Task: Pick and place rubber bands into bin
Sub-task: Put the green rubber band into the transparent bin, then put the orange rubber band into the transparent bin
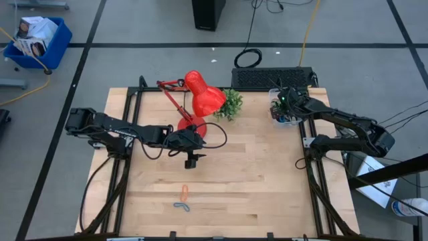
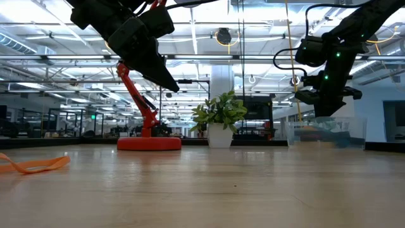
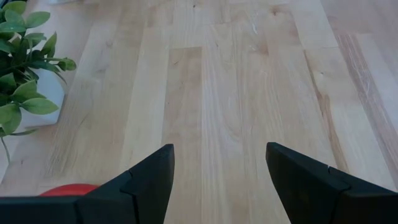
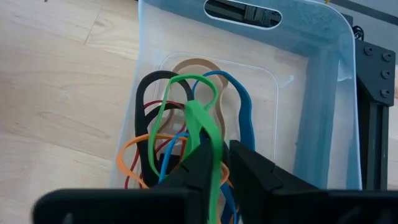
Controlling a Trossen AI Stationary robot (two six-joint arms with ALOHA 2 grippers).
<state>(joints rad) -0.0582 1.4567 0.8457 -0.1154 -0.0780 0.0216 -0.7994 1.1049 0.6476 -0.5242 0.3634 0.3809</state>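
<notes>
Pale wooden planks form the table (image 1: 254,174), with a red desk lamp (image 1: 200,94) and a small potted plant (image 1: 231,103) standing at its far side. At the far right corner sits the bin (image 4: 323,74), already holding black, blue, orange and tan rubber bands (image 4: 155,143). The right gripper (image 4: 221,162) hangs over the bin, its jaws pinched on a green rubber band (image 4: 202,124) that loops down among the others. The left gripper (image 3: 219,168) hovers above mid-table near the lamp base, jaws apart with nothing between them. Toward the near edge lie an orange band (image 1: 185,192) and what looks like a blue-grey band (image 1: 182,206), just beside each other.
</notes>
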